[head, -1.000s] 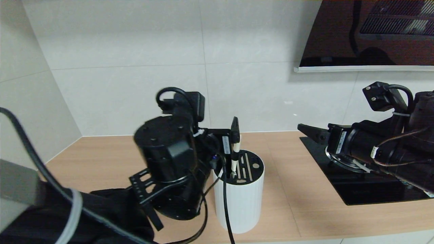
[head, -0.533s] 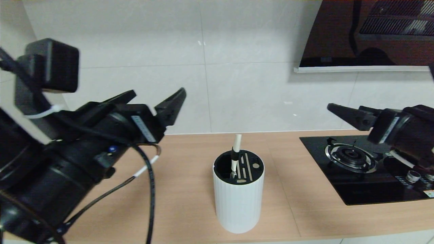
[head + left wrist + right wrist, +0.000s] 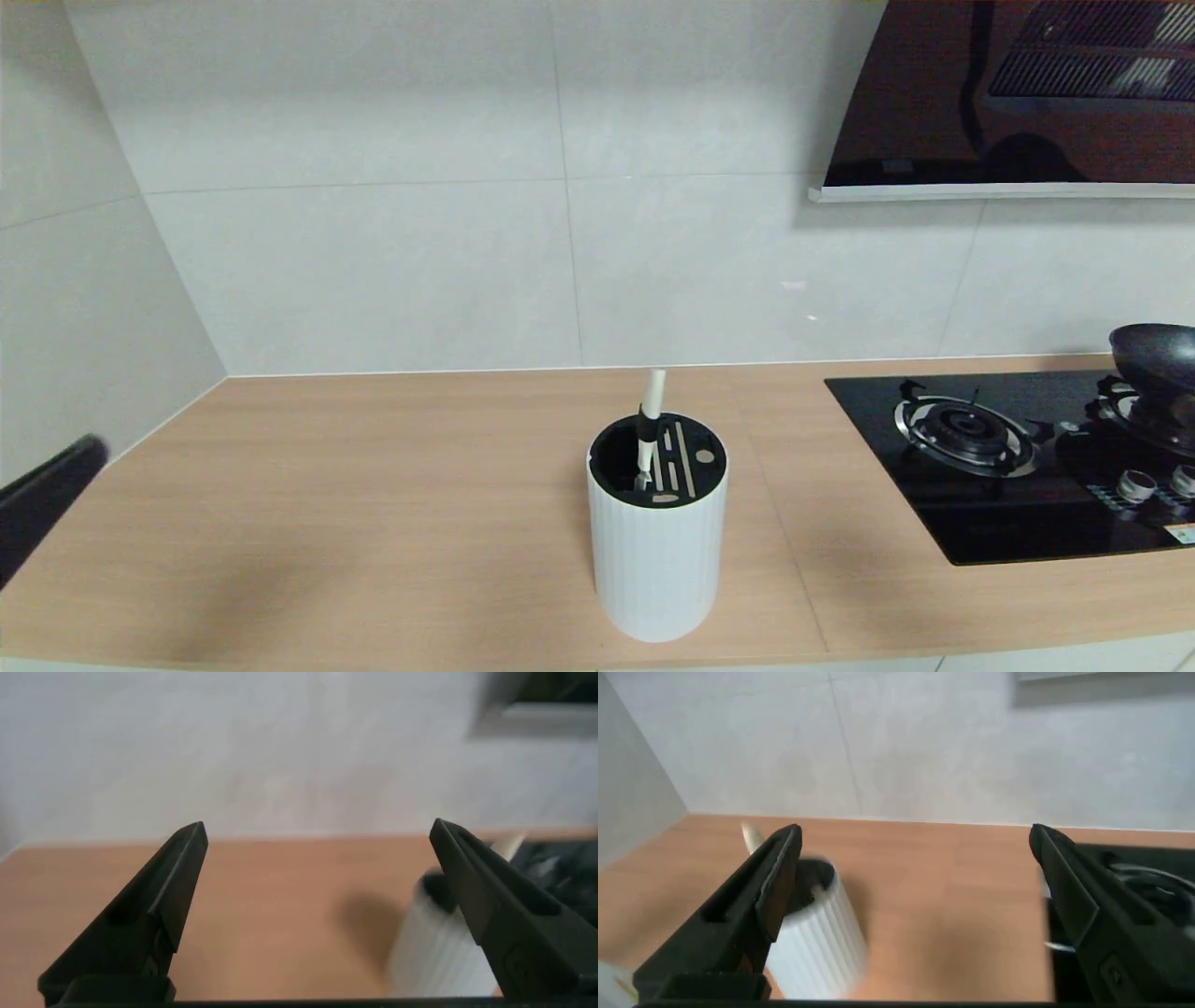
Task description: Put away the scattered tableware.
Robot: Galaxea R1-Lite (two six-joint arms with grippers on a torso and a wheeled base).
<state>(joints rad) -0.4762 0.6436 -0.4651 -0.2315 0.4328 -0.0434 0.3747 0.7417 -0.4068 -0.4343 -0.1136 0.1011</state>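
Utensil (image 3: 653, 401), white-handled, stands nearly upright in the round well of the white ribbed holder (image 3: 658, 560). Its long axis is vertical and its handle rises above the rim. The holder sits on the table (image 3: 373, 485), near the front edge.

Left to right: my left gripper (image 3: 316, 831) is spread wide and holds nothing. One finger (image 3: 42, 504) shows at the table's left end, well apart from the holder, which lies to its right. The run of table between them gives room for a level approach.

Right of the holder, and apart from it, the black hob (image 3: 1008, 467) carries a dark pot (image 3: 1153, 355) on its far burner, with the hood (image 3: 1018, 84) above. My right gripper (image 3: 915, 835) is likewise wide open and empty, facing the holder.

Which arm is nearer I cannot tell. I judge that any further move on the utensil calls for a descent from above, along its axis, keeping off the holder's rim.
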